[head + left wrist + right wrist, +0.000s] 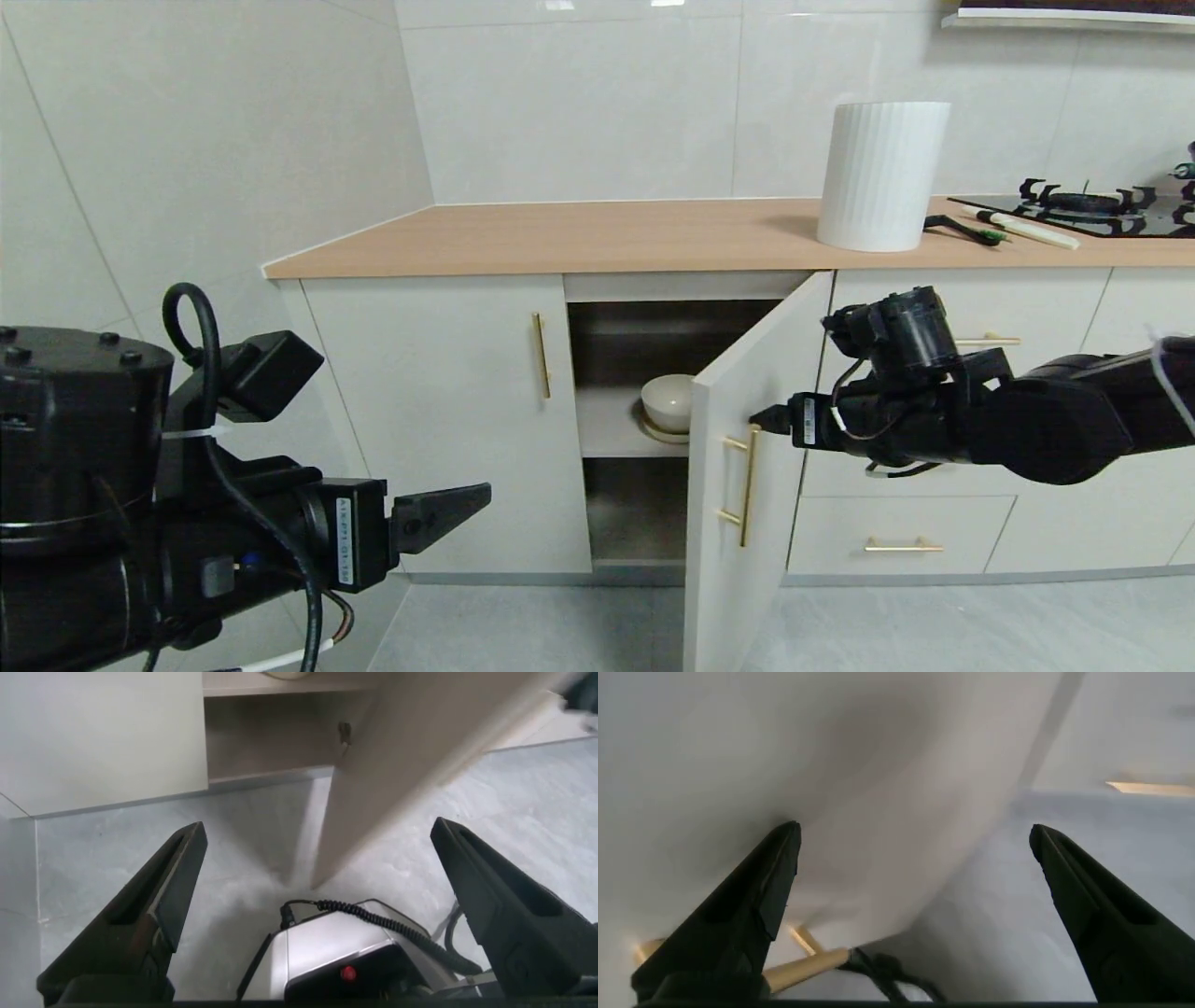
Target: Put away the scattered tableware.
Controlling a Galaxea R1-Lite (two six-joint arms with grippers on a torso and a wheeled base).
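- Nearest: left gripper (320, 831), low in front of the closed left-hand door (448, 420), fingers spread wide with nothing between them, pointing toward the cabinet.
- bowl (667, 401): pale, round, upright with its rim facing up, so it has no long axis. It sits inside the open cabinet, at the right of the middle shelf (607, 425), partly hidden by the door.
- plate (656, 433): flat under the bowl and touching it, with its edge showing below the bowl.
- cabinet door (738, 560): swung out toward the camera, hinged on its right side.
- door handle (746, 485): gold bar with a vertical long axis, near the door's free edge.
- right gripper (758, 420): level with the upper end of the door handle and just beside it, fingers wide apart. Whether it touches the handle cannot be told.
- countertop (579, 238): wood-toned, running above the cabinets.
- ribbed white container (882, 177): upright on the countertop, right of the open cabinet.
- utensils (1022, 229): lying flat between the container and the hob (1088, 207).
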